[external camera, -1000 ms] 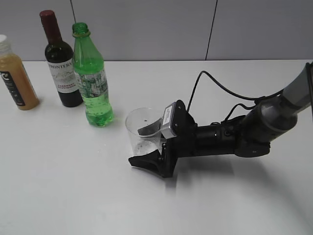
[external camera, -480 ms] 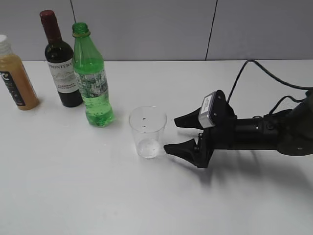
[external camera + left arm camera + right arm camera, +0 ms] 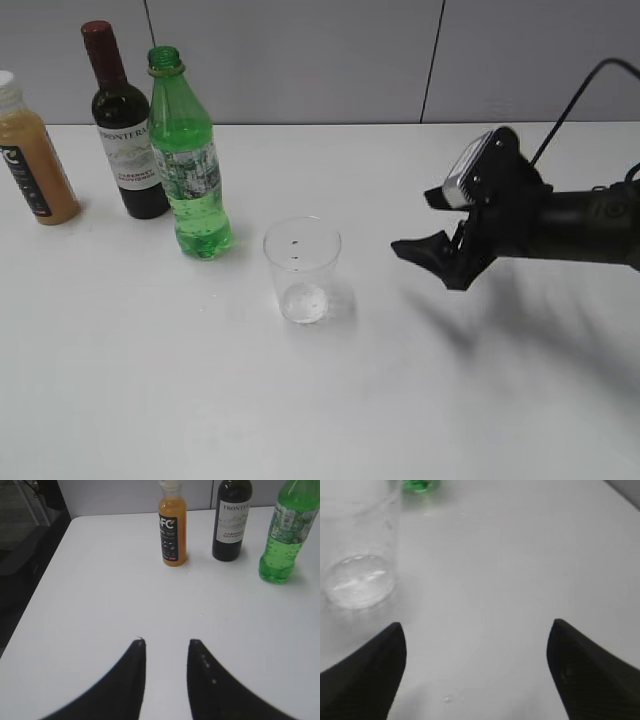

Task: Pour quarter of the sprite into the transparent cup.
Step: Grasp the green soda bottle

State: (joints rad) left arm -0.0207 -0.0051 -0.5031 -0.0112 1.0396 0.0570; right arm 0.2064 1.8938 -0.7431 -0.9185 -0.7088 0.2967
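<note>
- Right gripper (image 3: 436,222): jaws spread wide, holding nothing, raised off the bench (image 3: 420,400) at the right of the exterior view.
- Left gripper (image 3: 166,647): jaws partly apart, nothing between them; seen only in its own wrist view, high over bare bench.
- Transparent cup (image 3: 301,269): upright and apart from the right gripper, just ahead of its fingertips. Appears empty but for a wet shine at the base.
- Sprite (image 3: 189,160): upright, well beyond the cup from the right gripper; ahead and to the right of the left gripper. Cap appears to be off, with liquid in the lower part.
- Judgement: no pour has begun; the bottle is untouched.
- Risk: the wine bottle (image 3: 122,127) stands just beside the sprite, so a wide approach could knock it over.
- Risk: the light, empty cup could tip or slide if the bottle neck strikes its rim.
- Risk: tilting too fast would overshoot the quarter or splash.
- The orange juice bottle (image 3: 31,153) stands further off, clear of the likely path.
- Nothing lies between sprite and cup.
</note>
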